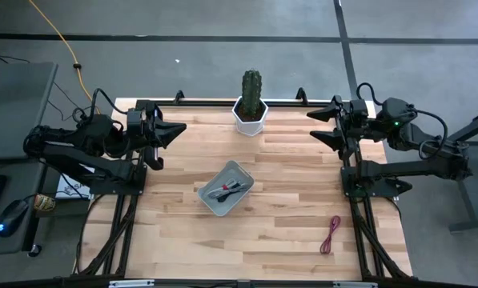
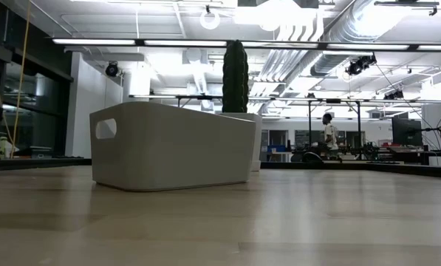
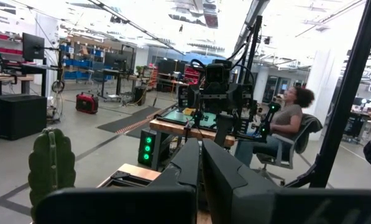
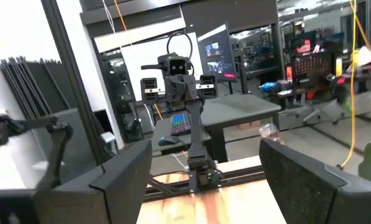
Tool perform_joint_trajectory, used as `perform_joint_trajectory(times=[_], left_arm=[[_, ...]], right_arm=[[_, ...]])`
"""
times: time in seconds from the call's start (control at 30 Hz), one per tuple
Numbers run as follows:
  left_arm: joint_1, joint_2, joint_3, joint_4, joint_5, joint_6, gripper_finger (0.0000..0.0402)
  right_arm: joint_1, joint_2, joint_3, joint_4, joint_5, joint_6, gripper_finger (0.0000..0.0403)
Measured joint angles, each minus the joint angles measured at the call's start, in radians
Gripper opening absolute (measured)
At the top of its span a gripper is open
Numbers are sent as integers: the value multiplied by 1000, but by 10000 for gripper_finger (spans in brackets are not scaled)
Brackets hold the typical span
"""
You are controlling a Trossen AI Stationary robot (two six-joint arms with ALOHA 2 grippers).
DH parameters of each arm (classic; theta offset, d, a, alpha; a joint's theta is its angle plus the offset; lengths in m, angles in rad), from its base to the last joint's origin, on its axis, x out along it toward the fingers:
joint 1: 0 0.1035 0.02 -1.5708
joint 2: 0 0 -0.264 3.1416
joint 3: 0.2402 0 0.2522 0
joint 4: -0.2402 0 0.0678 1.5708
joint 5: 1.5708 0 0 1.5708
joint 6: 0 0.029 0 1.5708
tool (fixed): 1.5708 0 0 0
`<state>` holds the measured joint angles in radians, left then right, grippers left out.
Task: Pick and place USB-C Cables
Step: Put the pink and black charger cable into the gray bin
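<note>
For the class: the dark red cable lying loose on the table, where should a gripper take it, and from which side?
Grip the dark red cable across its middle, coming straight down from above. It lies flat as a narrow bundle on bare table, so fingers can straddle it. The right gripper is nearer.

Obstacles on the surface (image 1: 287, 240): a grey bin (image 1: 225, 189) at centre and a potted cactus (image 1: 251, 102) at the far edge. The surrounding wood is open for passage.
</note>
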<state>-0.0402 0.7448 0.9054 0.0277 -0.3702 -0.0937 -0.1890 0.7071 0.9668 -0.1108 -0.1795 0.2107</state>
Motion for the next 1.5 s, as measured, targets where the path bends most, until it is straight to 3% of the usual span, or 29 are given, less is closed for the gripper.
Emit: perform_joint_trajectory(times=[0.3,0.5,0.7,0.83,1.13,1.33,1.5], left_arm=[[0,0,0,0,0,0,0],[0,0,0,0,0,0,0],[0,0,0,0,0,0,0],[0,0,0,0,0,0,0],[0,0,0,0,0,0,0],[0,0,0,0,0,0,0],[0,0,0,0,0,29,0]], right_arm=[[0,0,1,-79,-130,319,288],[38,0,1,-388,-252,657,288],[225,1,1,-827,-259,990,288],[381,1,1,-996,-210,1231,288],[691,128,1,-1070,-56,1673,288],[855,318,1,-1096,-67,1788,288],[926,468,1,-1085,-105,1829,288]])
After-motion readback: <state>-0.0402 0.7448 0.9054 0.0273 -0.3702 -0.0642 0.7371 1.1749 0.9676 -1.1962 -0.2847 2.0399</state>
